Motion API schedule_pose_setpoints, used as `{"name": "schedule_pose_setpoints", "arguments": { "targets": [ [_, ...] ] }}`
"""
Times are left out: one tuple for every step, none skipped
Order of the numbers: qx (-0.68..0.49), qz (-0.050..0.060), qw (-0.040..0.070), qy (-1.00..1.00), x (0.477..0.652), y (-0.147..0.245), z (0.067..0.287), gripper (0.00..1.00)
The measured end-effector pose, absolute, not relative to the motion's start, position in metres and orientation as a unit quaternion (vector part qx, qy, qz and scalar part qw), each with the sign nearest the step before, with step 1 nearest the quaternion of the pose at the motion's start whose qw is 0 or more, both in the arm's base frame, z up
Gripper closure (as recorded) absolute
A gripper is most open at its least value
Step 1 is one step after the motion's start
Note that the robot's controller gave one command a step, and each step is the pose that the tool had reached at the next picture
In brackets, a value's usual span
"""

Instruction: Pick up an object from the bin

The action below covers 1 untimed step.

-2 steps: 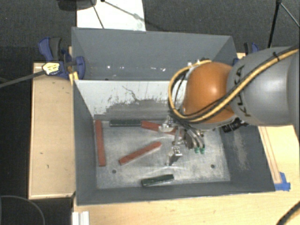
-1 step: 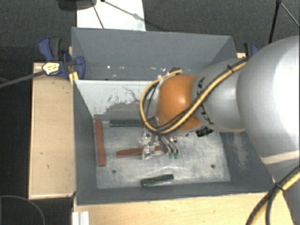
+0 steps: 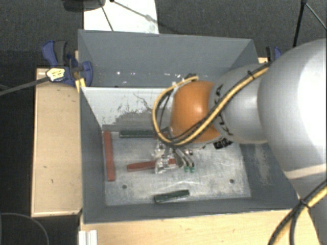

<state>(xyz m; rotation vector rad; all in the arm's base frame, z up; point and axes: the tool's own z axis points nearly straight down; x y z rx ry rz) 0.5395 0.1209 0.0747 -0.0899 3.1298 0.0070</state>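
Note:
My gripper is low over the middle of the bin floor, beneath the orange wrist cover. A short red-brown stick lies flat there, and its right end runs under the gripper's metal parts. Whether the stick is gripped is hidden. A dark green stick lies near the front wall, just below the gripper. Another dark green stick lies at the back left of the floor.
A longer red-brown stick lies along the left wall, running front to back. The arm and its cables cover part of the right half of the bin. Bare floor shows between the sticks at the front left.

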Motion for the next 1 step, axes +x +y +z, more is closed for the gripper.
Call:
{"name": "schedule_pose_setpoints", "arguments": {
  "targets": [
    [-0.022,0.000,0.001,1.000,0.5484,0.1199,0.2042,1.00]
  ]
}}
